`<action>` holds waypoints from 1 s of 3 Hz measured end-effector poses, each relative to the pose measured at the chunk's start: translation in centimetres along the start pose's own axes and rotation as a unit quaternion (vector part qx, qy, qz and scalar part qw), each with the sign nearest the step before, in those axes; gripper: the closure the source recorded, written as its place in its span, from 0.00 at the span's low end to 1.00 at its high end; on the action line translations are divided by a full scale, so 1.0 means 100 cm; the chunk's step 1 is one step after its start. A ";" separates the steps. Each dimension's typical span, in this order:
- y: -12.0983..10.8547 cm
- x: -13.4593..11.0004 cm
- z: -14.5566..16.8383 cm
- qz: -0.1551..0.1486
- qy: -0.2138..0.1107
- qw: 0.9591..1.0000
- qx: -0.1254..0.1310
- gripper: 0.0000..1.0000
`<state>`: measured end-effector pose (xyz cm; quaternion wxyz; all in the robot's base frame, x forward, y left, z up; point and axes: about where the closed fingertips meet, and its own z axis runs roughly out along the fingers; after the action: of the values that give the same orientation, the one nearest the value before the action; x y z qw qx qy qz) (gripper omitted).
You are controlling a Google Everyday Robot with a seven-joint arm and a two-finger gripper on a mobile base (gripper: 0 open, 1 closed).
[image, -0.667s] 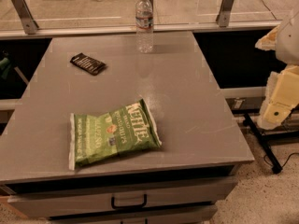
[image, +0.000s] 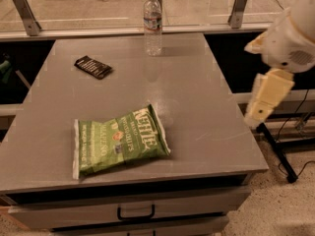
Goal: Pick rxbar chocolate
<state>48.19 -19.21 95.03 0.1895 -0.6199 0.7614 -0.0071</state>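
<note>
The rxbar chocolate (image: 92, 67) is a small flat bar in a dark wrapper. It lies on the grey table (image: 197, 107) at the far left. My gripper (image: 266, 100) hangs at the right, beyond the table's right edge and above floor level. It is far from the bar and holds nothing that I can see. A white arm joint (image: 290, 38) sits above it.
A large green Kettle chips bag (image: 118, 140) lies at the front middle of the table. A clear water bottle (image: 153, 23) stands upright at the back middle. A railing with glass runs behind the table. A drawer handle (image: 136, 213) shows below the front edge. Cables lie on the floor at the right.
The arm and gripper have moved left, closer to the table's right edge. The bar, the bag and the bottle have not moved.
</note>
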 end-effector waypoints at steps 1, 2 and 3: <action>-0.042 -0.047 0.064 -0.033 -0.070 0.997 -0.006 0.00; -0.081 -0.103 0.112 -0.052 -0.146 0.988 0.001 0.00; -0.095 -0.165 0.154 -0.050 -0.205 0.977 -0.020 0.00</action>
<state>64.39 -2.32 87.68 0.3286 -0.6488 0.6748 0.1255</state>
